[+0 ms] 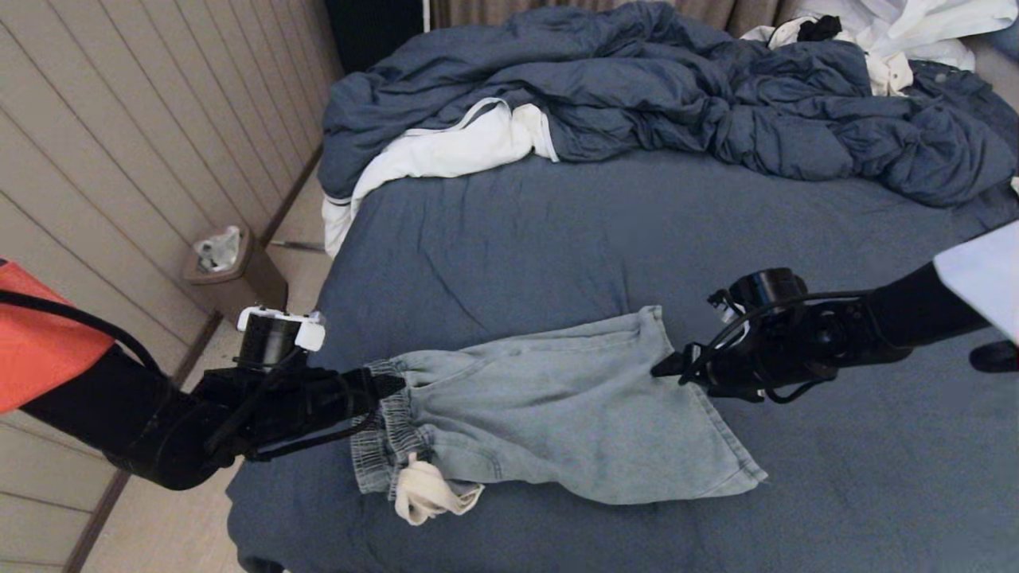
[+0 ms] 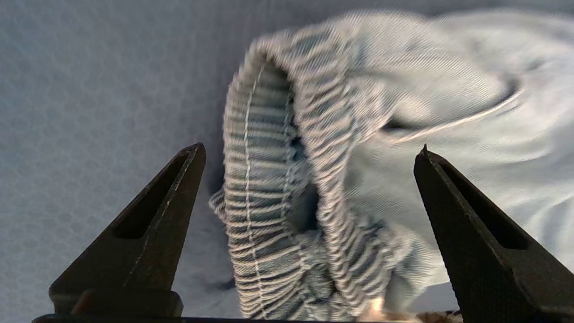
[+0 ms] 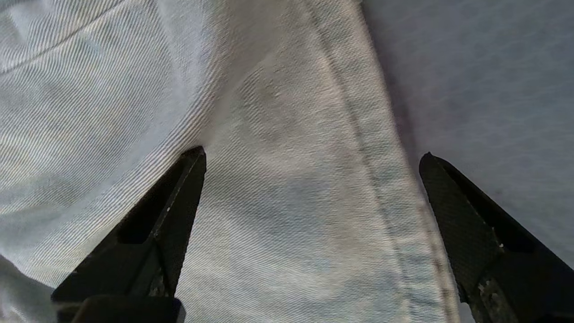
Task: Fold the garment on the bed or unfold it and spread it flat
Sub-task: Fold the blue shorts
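The pale blue denim shorts (image 1: 557, 414) lie folded on the bed (image 1: 557, 239), waistband to the left, leg hems to the right. A white drawstring (image 1: 426, 493) bunches at the near waist corner. My left gripper (image 1: 390, 390) is at the gathered waistband (image 2: 278, 188), open, with the elastic lying between the spread fingers (image 2: 148, 224). My right gripper (image 1: 665, 370) hovers open at the far leg hem (image 3: 381, 179); the hemmed edge sits between its fingers (image 3: 166, 215), one over the cloth and one over the sheet.
A bulky dark blue duvet (image 1: 677, 87) is heaped along the far side. A white garment with dark trim (image 1: 446, 151) lies at the far left corner, more white cloth (image 1: 899, 32) at the far right. A bin (image 1: 227, 267) stands on the floor left of the bed.
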Available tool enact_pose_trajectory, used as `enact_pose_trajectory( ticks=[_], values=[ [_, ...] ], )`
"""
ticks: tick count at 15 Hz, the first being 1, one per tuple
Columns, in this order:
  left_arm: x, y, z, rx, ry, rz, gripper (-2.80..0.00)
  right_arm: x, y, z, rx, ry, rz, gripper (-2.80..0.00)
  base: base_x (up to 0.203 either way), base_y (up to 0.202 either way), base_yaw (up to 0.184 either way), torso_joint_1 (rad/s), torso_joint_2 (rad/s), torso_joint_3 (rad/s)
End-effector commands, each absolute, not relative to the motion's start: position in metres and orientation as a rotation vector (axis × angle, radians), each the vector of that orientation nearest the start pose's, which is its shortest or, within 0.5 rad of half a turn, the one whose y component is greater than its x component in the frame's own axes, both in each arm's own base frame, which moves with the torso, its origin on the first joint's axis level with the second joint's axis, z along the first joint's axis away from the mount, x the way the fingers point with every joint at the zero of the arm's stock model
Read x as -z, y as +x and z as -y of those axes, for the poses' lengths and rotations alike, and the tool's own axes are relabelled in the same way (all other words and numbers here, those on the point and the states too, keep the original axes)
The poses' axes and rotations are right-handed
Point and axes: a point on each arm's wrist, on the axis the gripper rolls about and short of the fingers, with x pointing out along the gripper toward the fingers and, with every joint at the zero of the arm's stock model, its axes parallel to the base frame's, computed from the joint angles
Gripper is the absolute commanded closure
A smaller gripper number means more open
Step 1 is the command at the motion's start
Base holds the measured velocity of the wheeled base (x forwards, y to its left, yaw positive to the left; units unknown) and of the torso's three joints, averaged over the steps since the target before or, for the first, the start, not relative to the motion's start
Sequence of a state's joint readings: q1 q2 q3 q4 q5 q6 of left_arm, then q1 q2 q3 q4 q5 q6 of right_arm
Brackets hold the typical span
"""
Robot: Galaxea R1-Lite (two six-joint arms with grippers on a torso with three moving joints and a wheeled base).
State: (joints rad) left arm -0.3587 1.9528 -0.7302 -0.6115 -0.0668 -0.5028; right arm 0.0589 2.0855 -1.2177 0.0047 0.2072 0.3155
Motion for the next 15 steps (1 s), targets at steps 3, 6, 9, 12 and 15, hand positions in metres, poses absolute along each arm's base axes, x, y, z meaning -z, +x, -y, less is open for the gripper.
enact_pose_trajectory(
  ticks=[3,6,9,12,15],
  values=[
    [-0.057,0.315,0.117,0.216,-0.361,-0.725,-2.80,-0.100,0.382,-0.026,-0.108,0.362,-0.904,-2.80,0.000,0.000,0.000,0.000,0.00,0.000],
    [-0.046,0.320,0.113,0.201,-0.336,-0.724,-2.80,-0.098,0.382,-0.026,-0.107,0.362,-0.909,-2.80,0.000,0.000,0.000,0.000,0.00,0.000],
    [-0.035,0.316,0.133,0.246,-0.311,-0.764,-2.80,-0.098,0.382,-0.026,-0.107,0.362,-0.909,-2.80,0.000,0.000,0.000,0.000,0.00,0.000],
    [-0.032,0.316,0.143,0.255,-0.299,-0.761,-2.80,-0.099,0.381,-0.027,-0.109,0.361,-0.910,-2.80,0.000,0.000,0.000,0.000,0.00,0.000],
    [-0.031,0.311,0.155,0.282,-0.292,-0.771,-2.80,-0.096,0.380,-0.029,-0.110,0.361,-0.921,-2.80,0.000,0.000,0.000,0.000,0.00,0.000]
  ],
)
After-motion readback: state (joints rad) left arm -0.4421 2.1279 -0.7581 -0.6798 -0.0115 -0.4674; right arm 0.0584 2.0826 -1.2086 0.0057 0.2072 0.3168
